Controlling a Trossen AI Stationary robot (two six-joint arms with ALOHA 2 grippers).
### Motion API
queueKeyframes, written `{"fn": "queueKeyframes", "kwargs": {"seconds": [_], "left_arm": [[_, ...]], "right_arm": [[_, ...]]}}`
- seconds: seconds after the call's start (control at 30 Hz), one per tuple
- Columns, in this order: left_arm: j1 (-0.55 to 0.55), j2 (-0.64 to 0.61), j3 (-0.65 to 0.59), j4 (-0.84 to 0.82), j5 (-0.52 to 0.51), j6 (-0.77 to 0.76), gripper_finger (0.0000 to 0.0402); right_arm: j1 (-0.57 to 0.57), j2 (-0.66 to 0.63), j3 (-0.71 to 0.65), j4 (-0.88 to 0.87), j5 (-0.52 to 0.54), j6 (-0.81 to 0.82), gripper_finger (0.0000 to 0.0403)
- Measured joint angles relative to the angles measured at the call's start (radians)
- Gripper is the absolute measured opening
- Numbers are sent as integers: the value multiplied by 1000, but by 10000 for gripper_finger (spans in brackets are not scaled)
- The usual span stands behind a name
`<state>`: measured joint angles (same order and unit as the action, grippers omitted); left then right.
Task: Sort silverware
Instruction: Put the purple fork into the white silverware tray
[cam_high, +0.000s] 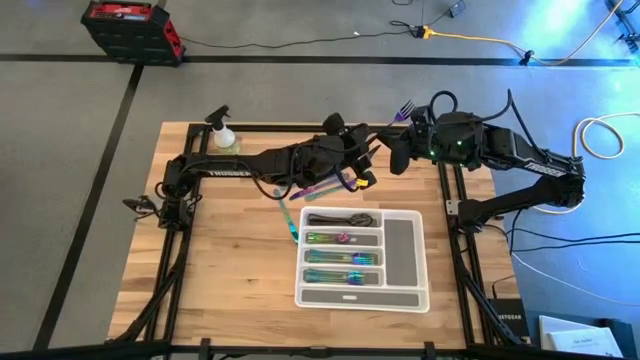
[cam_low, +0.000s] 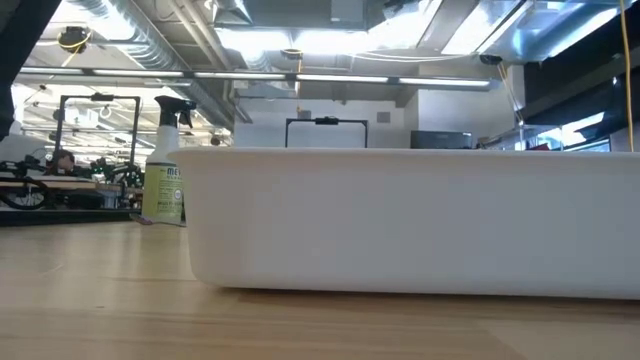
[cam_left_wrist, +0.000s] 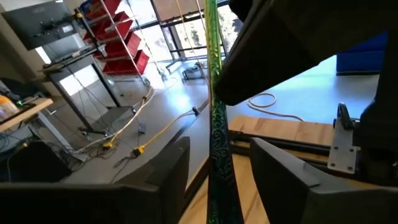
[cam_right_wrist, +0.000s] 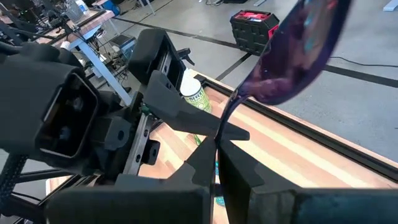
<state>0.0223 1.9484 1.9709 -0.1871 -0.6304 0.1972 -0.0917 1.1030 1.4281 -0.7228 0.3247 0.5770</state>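
Observation:
An iridescent fork (cam_high: 404, 109) is held in the air above the table's far middle, with my right gripper (cam_right_wrist: 217, 163) shut on it. Its purple head (cam_right_wrist: 303, 46) sticks out past the fingertips. Its green handle (cam_left_wrist: 216, 143) runs between the fingers of my left gripper (cam_left_wrist: 217, 177), which is open, one finger on each side with a gap to the handle. More silverware lies on the wood (cam_high: 312, 190), and several pieces lie in the compartments of the white tray (cam_high: 402, 243). The low view shows no gripper. My right gripper pinches the fork between its two fingers at the thin neck (cam_right_wrist: 219, 132) just below the head. The head rises beyond the fingertips and the handle runs back the other way. The fork is lifted clear of the table.
A yellow-green spray bottle (cam_high: 225, 135) stands at the table's far left. The tray's white wall (cam_low: 400, 220) fills the low view, with the bottle (cam_low: 165, 180) beside it. A teal piece (cam_high: 290, 222) lies just left of the tray. Bare wood lies at the near left.

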Motion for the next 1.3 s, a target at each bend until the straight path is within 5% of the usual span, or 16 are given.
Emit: {"fn": "queueKeyframes", "kwargs": {"seconds": [0.7, 1.3], "left_arm": [[0, 0, 0, 2, -27, -1, 135], [0, 0, 0, 3, -27, -15, 69]], "right_arm": [[0, 0, 0, -29, 4, -6, 0], [0, 0, 0, -30, 5, -6, 0]]}}
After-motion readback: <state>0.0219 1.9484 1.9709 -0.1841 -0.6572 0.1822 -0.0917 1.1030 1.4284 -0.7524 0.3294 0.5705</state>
